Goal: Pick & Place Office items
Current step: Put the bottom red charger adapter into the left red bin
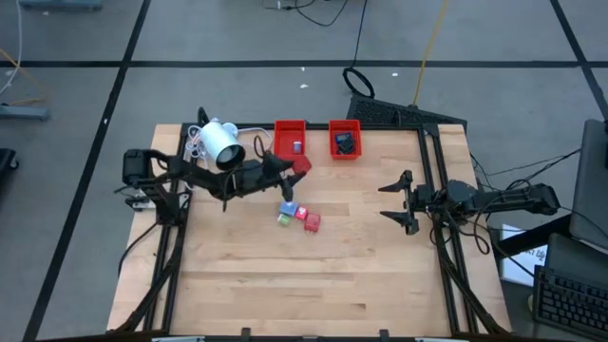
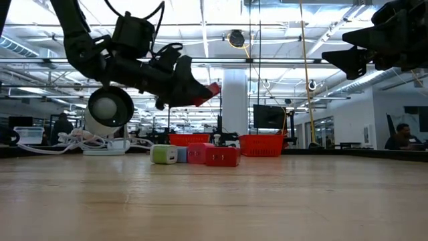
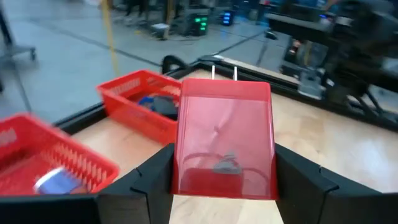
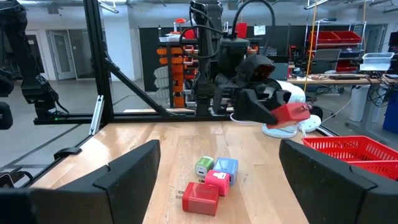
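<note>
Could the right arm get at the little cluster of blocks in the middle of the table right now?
Probably yes. The right gripper is open, holds nothing, and only bare table lies between it and the cluster. The left gripper, shut on a red block, is raised beside the cluster, not over it.

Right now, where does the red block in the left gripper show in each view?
High: red block just below the left tray.
Low: upper centre, above the table.
Left wrist: centre, between the fingers.
Right wrist: right of centre.
Shared landmark: white lamp.
</note>
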Robot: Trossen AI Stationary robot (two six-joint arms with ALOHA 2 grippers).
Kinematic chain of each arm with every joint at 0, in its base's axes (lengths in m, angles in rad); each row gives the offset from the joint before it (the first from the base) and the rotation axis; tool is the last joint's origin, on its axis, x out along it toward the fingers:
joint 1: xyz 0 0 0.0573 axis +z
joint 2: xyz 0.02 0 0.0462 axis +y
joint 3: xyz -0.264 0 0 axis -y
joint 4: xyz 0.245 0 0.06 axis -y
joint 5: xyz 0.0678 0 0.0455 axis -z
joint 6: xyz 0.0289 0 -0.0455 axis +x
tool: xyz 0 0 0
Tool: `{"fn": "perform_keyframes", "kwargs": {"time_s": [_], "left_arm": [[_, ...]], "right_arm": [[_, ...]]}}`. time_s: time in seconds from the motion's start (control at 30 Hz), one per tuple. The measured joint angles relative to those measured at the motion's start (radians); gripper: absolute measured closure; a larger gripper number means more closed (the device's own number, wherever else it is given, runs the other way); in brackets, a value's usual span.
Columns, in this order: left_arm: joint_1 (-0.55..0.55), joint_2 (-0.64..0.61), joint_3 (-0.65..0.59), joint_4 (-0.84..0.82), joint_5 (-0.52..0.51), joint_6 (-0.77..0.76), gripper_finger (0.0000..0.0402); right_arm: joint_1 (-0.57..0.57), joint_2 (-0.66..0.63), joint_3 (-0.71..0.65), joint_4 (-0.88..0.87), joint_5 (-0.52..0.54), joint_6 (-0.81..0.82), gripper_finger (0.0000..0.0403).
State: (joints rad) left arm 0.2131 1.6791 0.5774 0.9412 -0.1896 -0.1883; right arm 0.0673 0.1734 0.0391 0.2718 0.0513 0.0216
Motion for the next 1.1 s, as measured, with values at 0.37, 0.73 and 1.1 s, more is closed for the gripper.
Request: {"fn": "perform_keyframes", "kwargs": {"time_s": [0.37, 0.73, 1.1], "left_arm": [[0.123, 0.000, 0.015, -0.020, -0.153, -0.122, 0.0189], [0.236, 0.010, 0.450, -0.870, -0.296, -0.155, 0.0189], [0.304, 0.010, 0.488, -1.016, -0.212, -0.239, 0.0186]], "right_arm": [[0.000, 0.000, 0.000, 0.000, 0.000, 0.000, 0.0083], [0.000, 0.000, 0.000, 0.000, 0.000, 0.000, 0.0083], [0.000, 0.000, 0.000, 0.000, 0.000, 0.000, 0.0083]]}}
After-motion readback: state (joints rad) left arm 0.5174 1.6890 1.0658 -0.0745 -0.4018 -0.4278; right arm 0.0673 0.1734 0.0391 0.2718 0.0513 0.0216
